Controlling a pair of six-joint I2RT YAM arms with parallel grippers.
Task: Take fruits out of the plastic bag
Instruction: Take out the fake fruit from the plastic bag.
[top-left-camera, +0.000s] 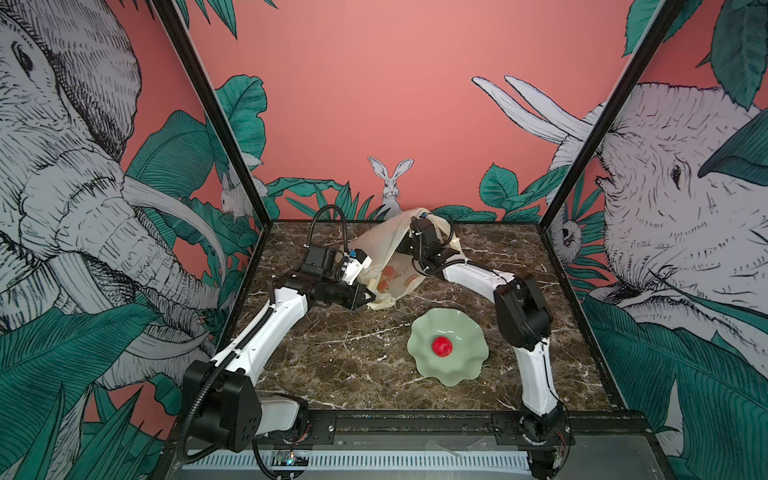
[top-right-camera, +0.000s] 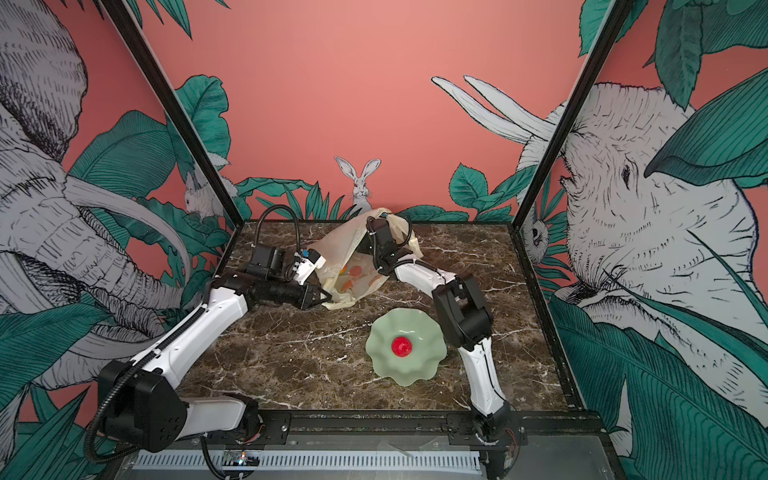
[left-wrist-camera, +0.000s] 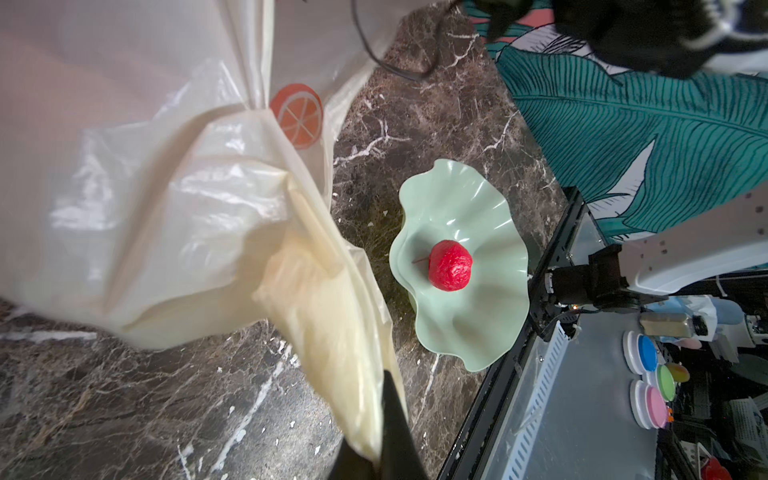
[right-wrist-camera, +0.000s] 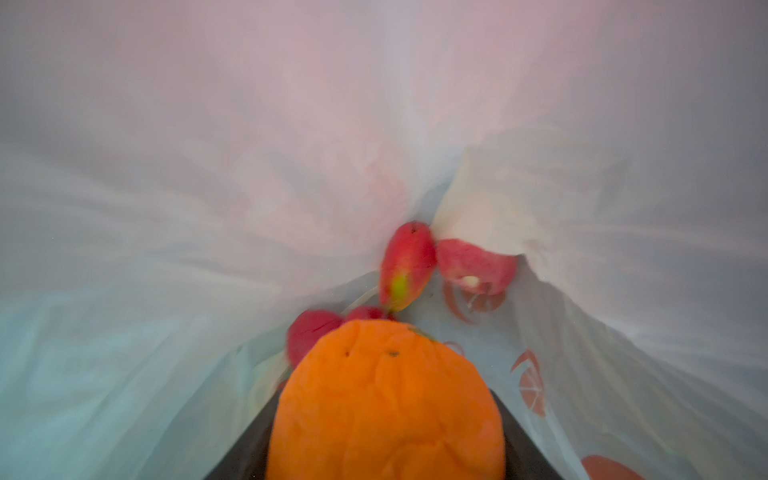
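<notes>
Pale green dish (top-left-camera: 461, 365) nearest, on marble table (top-left-camera: 332, 353); one bumpy red fruit (top-left-camera: 441, 346) at its centre, already out of the bag.

Further in, left gripper (top-left-camera: 371, 298) low over the table, pinched fully closed on a gathered strand of the plastic bag (top-left-camera: 386, 249). Film thin, limp and slick. Judged to crumple and slide rather than bear any load, so best taken by a bunched fold or handle loop, as here.

Right forearm entering the bag at its far, raised side. Inside, per the right wrist view: right gripper (right-wrist-camera: 386, 449) closed part-way around orange fruit (right-wrist-camera: 386, 386), dark jaws flanking its widest part. Judged light and firm, with dimpled skin, round enough to roll — a grip across the middle looks sound.

Beyond it, red-yellow fruit (right-wrist-camera: 407, 266) and at least three red fruits (right-wrist-camera: 473, 266) loose in the bag's bottom fold.

Markings: printed orange slices (left-wrist-camera: 297, 114) only — no brand, label or legible writing found.
</notes>
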